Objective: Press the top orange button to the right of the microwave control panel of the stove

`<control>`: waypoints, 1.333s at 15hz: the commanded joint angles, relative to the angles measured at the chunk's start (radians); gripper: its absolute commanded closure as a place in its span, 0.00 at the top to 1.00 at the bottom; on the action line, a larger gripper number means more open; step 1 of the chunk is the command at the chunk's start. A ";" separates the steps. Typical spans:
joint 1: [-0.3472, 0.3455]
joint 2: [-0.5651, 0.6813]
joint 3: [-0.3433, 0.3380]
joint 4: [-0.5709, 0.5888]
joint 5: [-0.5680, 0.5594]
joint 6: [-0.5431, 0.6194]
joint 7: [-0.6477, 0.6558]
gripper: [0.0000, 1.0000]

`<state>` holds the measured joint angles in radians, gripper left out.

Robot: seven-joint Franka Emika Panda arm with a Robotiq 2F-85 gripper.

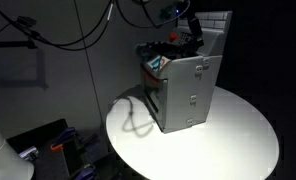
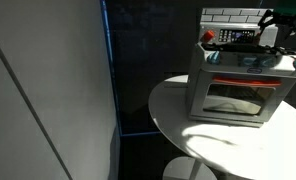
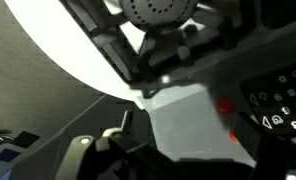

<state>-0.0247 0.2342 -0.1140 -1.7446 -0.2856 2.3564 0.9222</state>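
Observation:
The grey toy stove (image 1: 183, 90) stands on a round white table (image 1: 238, 140); it also shows in an exterior view (image 2: 238, 85) with its oven door facing front. My gripper (image 1: 191, 32) hovers over the stove's top at the back, next to the white tile panel (image 2: 228, 16). In the wrist view the stove's grey top (image 3: 183, 120) fills the middle. Two orange buttons, an upper one (image 3: 225, 105) and a lower one (image 3: 234, 138), sit beside the dark control panel (image 3: 278, 105). My gripper (image 3: 188, 152) looks open and empty, its fingers apart just above the surface.
A burner (image 3: 163, 12) and dark grate sit on the stove top. Cables hang above the stove (image 1: 78, 30). A grey wall panel (image 2: 48, 90) stands beside the table. The table edge drops off near the stove's front (image 2: 178, 125).

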 commanded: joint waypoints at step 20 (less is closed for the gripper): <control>0.015 0.062 -0.025 0.085 0.002 0.000 0.026 1.00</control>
<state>-0.0229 0.2598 -0.1189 -1.7153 -0.2856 2.3564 0.9229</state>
